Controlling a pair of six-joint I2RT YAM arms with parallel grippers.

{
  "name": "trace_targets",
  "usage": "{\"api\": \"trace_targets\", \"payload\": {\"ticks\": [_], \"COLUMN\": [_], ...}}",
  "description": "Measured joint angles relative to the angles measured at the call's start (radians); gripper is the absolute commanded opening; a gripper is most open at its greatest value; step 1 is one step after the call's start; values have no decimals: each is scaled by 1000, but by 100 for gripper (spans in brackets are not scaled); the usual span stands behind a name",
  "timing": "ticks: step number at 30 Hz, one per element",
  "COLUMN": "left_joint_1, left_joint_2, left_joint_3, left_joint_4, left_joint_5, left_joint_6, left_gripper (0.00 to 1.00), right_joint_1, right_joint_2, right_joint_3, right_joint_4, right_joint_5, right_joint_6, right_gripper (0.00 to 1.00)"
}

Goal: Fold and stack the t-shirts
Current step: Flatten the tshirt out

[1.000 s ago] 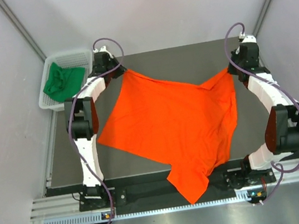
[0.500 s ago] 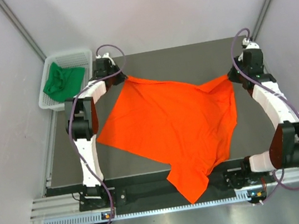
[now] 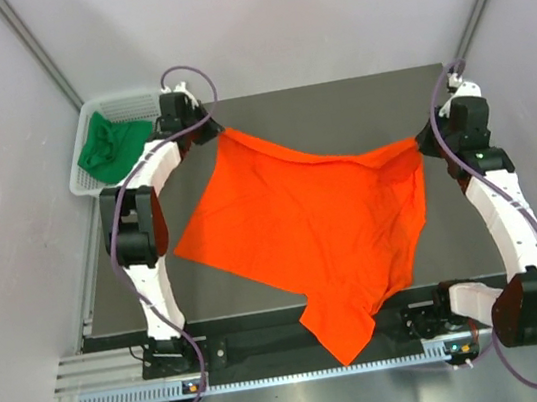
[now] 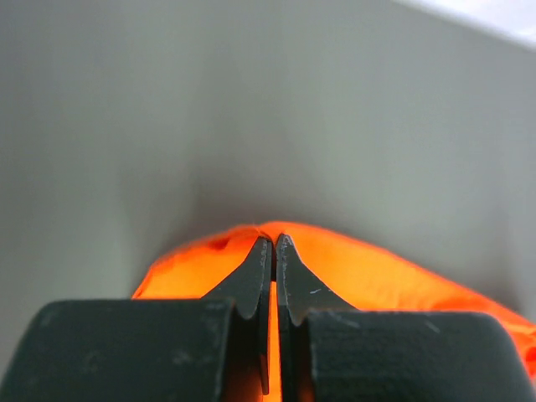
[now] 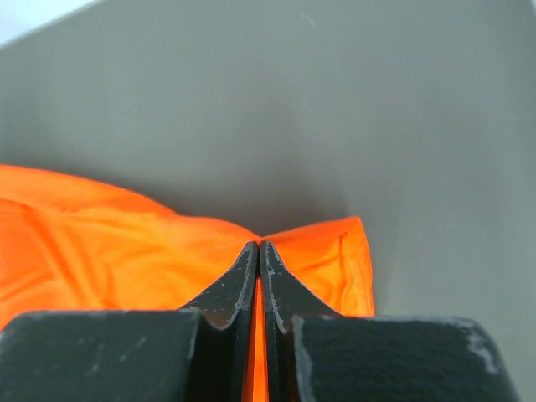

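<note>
The orange t-shirt (image 3: 313, 225) lies spread over the dark table, its lower part hanging over the near edge. My left gripper (image 3: 213, 133) is shut on the shirt's far left corner; the left wrist view shows orange cloth (image 4: 209, 260) pinched between the closed jaws of the left gripper (image 4: 274, 239). My right gripper (image 3: 422, 143) is shut on the far right corner; the right wrist view shows the orange cloth (image 5: 109, 234) clamped in the right gripper (image 5: 259, 244). The shirt's far edge stretches between them. The dark green t-shirt (image 3: 111, 149) lies crumpled in the white basket (image 3: 86, 183).
The white mesh basket stands off the table's far left corner. Pale walls enclose the table (image 3: 336, 110) on three sides. Bare table surface shows behind the shirt and at the near left (image 3: 132, 302).
Both grippers have moved outward with their corners, the right arm reaching farther right. The shirt's far edge is now pulled tauter between them.
</note>
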Motion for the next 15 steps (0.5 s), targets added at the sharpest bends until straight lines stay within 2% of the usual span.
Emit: {"api": "trace_targets", "payload": {"ticks": [7, 15], "left_joint_1": [0, 0], "left_joint_2": [-272, -801], "left_joint_3": [-2, -11], "left_joint_4": [-39, -61], "left_joint_5": [7, -32], "left_joint_6": [-11, -21], "left_gripper": [0, 0], "right_joint_1": [-1, -4], "right_joint_2": [-148, -386], "right_joint_3": [184, 513], "right_joint_4": [-74, -160], "right_joint_5": [-3, -23], "right_joint_6": [2, 32], "right_gripper": [0, 0]}}
